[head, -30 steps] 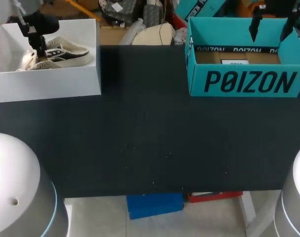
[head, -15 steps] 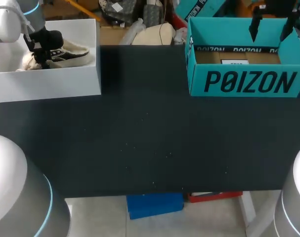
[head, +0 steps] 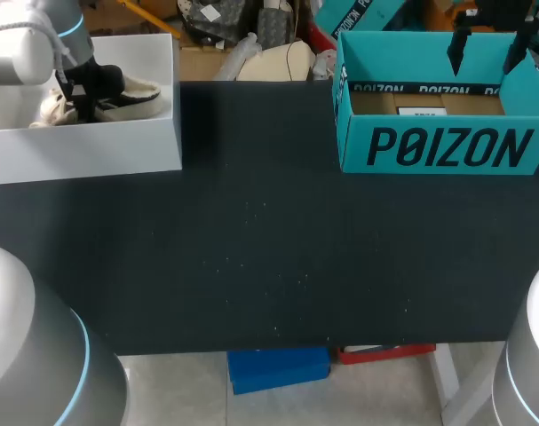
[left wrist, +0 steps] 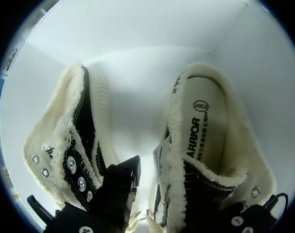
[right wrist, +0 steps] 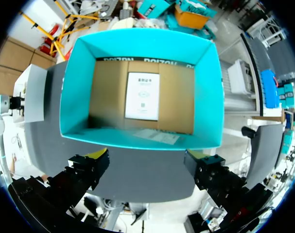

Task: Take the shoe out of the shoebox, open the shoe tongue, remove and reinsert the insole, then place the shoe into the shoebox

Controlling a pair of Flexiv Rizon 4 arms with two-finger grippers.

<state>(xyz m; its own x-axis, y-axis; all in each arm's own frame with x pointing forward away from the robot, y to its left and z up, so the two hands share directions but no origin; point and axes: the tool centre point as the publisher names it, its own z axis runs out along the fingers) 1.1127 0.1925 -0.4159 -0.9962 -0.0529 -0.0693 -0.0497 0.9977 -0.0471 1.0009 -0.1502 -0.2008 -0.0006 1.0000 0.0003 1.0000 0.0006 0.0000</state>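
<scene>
Two fleece-lined shoes [left wrist: 205, 141] lie inside the white box [head: 91, 146]. Left gripper [head: 78, 98] is down in that box, over the shoes; can't tell if it grips. Right gripper [right wrist: 146, 156] hangs spread wide, empty, above the teal shoebox [right wrist: 74, 87], well apart from the white box.

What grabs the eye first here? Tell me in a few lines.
The bright teal shoebox at the table's far right stands out most, open and with no shoe in it, with the right gripper above it, jaws open. At the far left, a white box holds a pair of fleece-lined black-and-cream shoes, with the left arm down among them.
</scene>
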